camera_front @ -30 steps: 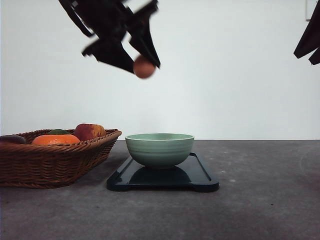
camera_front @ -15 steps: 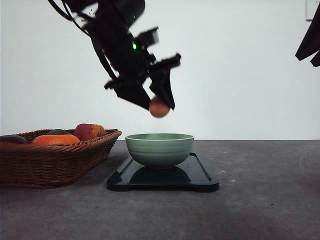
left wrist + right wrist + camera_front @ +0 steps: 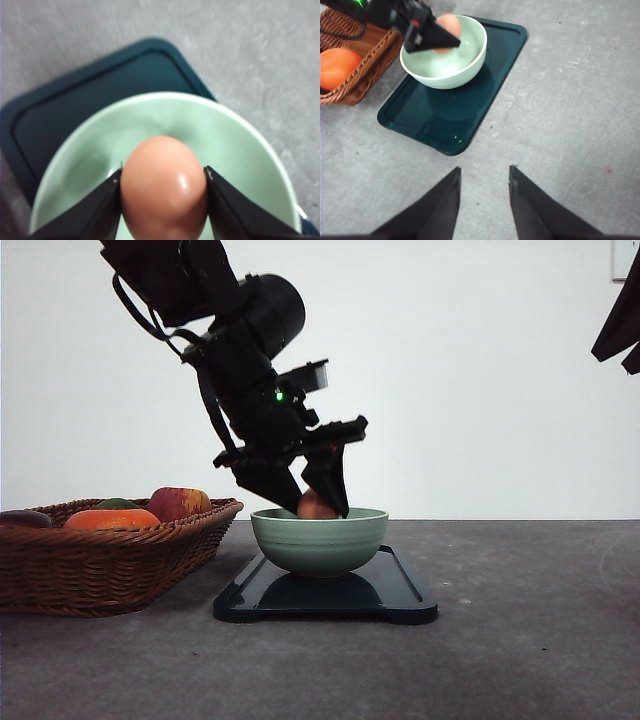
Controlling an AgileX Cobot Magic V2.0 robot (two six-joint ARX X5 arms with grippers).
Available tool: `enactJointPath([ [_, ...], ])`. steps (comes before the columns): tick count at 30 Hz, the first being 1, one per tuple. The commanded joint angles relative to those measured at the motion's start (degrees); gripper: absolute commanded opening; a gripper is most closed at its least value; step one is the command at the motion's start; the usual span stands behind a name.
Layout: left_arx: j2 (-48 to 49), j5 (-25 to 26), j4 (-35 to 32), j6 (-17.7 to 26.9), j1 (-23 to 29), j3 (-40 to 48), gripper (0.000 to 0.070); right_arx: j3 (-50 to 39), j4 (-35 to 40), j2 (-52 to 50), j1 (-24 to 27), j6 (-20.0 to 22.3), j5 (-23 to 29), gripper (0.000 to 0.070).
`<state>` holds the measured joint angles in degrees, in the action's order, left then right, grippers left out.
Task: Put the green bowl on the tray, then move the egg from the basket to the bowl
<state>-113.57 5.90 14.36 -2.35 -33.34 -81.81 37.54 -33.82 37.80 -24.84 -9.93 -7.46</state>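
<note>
a: left gripper [image 3: 312, 502] lowered into the green bowl [image 3: 319, 540], clamped on the egg [image 3: 314, 506]; fingertips [image 3: 102, 207] pressed against both sides of the brown shell, egg poised over the pale inside of the bowl, top still showing above the rim in the front view. cannot tell whether touching the bottom.

b: green bowl standing upright on the tray [image 3: 400, 592], toward its far end in the right wrist view, near the edge facing the basket [image 3: 100, 565]. tray lying flat on the grey tabletop [image 3: 520, 640], just beside the basket, not seen to touch it.

a: basket at the left edge of the tabletop, holding an orange fruit [image 3: 111, 519], a red apple [image 3: 178, 503], a green item behind them and a dark item at the far left, kind not clear.

b: right gripper [image 3: 484, 197] held high over bare tabletop, well apart from the tray, jaws parted, nothing between them.
</note>
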Motion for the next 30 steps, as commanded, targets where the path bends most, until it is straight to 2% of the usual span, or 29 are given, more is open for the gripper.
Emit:
enactJointPath([
  [1,-1.9,-0.1,-0.7,0.7,-0.5,-1.5,0.0228,0.3,0.3,0.3,-0.3,-0.5,0.0,0.0187],
  [30,-4.2,-1.5,-0.5,0.8,-0.5,-1.5,0.0228,0.3,-1.3,0.3,-0.3,-0.6,0.0,0.0187],
])
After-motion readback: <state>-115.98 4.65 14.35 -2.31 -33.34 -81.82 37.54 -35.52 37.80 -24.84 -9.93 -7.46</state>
